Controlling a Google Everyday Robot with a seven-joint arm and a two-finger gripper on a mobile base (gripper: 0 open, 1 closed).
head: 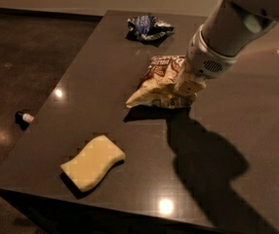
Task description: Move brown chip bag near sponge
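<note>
The brown chip bag, dark brown with cream-yellow ends, hangs tilted just above the dark table and casts a shadow beneath it. My gripper comes down from the upper right and is shut on the bag's right side. The pale yellow sponge lies near the table's front left corner, well apart from the bag and the gripper.
A crumpled dark blue and white bag lies at the table's far edge. A small dark object lies on the floor left of the table. The arm's shadow falls across the table's front right.
</note>
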